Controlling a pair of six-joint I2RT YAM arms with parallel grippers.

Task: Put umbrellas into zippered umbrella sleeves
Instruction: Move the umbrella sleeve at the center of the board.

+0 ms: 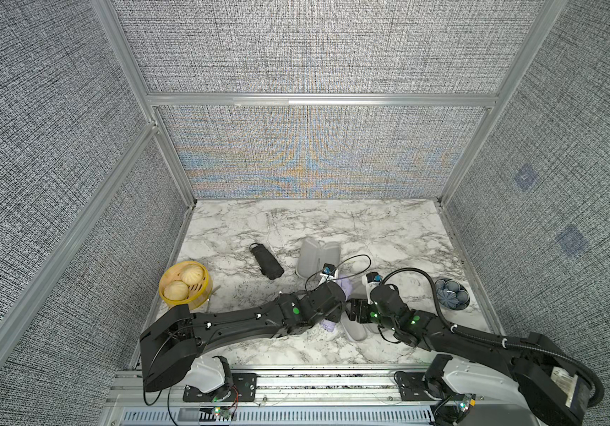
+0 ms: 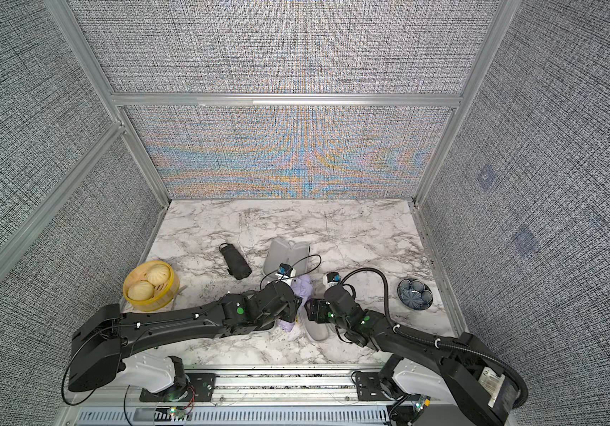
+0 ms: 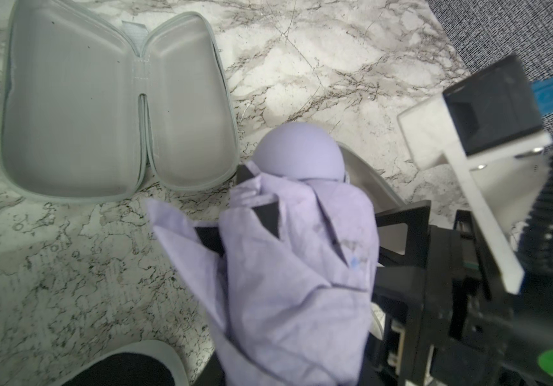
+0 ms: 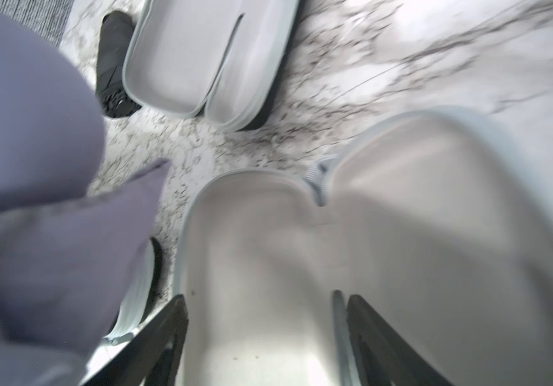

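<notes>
Centrally, left gripper point(image 1: 337, 310) clasps crumpled lavender umbrella point(image 3: 302, 267); right gripper point(image 4: 266, 297) straddles rigid grey-lined sleeve point(image 4: 419, 217), grip unclear.

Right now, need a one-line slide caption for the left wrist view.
Lavender umbrella close to the camera, an empty open grey-lined case on the marble table beside it.

A furled black umbrella point(image 1: 266, 261) lies slantwise on the counter point(image 1: 388, 236), far left. Just right of it a far sleeve point(image 1: 316, 260) lies opened flat, grey lining up. A lavender umbrella point(image 3: 302, 267), loosely crumpled, points its round knob far, between that sleeve and a near sleeve point(image 1: 356, 330), also open. A third sleeve point(image 4: 138, 284), black outside, shows just left of the near one.
</notes>
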